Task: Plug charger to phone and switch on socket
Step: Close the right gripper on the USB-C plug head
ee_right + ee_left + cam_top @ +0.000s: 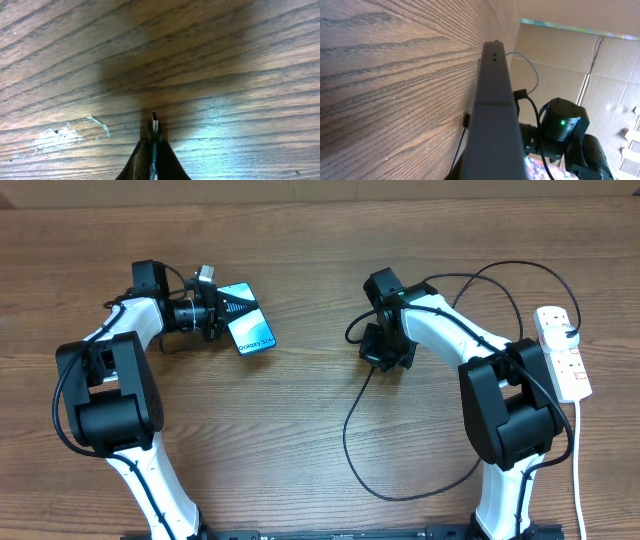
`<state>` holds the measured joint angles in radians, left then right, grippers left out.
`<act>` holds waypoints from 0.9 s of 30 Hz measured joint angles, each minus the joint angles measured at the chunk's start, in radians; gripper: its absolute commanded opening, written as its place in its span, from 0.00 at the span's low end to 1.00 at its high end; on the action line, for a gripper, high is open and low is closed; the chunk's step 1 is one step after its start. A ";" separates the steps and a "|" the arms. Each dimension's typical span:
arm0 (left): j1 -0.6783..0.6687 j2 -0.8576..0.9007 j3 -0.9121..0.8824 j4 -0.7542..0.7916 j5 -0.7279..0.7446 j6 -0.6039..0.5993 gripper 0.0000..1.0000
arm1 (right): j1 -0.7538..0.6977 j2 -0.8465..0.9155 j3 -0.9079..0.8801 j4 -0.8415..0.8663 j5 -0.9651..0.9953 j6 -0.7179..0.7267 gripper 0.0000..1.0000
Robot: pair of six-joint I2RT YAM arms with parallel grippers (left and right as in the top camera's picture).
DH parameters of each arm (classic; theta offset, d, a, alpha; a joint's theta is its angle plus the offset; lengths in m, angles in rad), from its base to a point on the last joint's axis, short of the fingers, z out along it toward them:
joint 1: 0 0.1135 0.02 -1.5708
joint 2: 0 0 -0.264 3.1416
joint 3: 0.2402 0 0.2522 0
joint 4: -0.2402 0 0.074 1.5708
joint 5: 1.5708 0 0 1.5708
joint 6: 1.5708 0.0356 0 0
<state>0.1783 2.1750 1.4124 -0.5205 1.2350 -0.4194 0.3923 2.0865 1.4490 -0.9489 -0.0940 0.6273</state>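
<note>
Overhead, your left end effector sits at the upper left of the tabletop, its fingers closed together on one end of the phone. The phone's lit blue screen faces up and angles toward the middle. In the left wrist view you see the phone edge-on, a dark slab running straight out from the camera, with the wood grain to its left.

Your right end effector hovers near the centre, well apart from the phone. In the right wrist view its fingers are pinched tight on the charger's plug tip, which pokes out just past them, close over the wood; you cannot tell whether it touches.

The black charger cable trails from that end effector in a wide loop toward the near edge. The power strip lies at the far right, its white cord running toward you.
</note>
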 measured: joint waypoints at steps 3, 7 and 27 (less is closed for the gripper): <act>0.000 0.000 0.000 0.000 0.000 0.000 0.04 | 0.000 0.000 0.000 0.001 -0.002 0.000 0.04; 0.000 0.000 0.000 -0.002 0.000 0.000 0.04 | 0.000 0.000 0.000 0.001 -0.002 0.000 0.04; -0.039 0.000 0.000 -0.026 0.015 0.000 0.04 | 0.000 0.000 0.000 0.000 -0.003 -0.003 0.04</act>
<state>0.1394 2.1750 1.4124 -0.5461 1.2503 -0.4194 0.3923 2.0865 1.4490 -0.9489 -0.0971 0.6239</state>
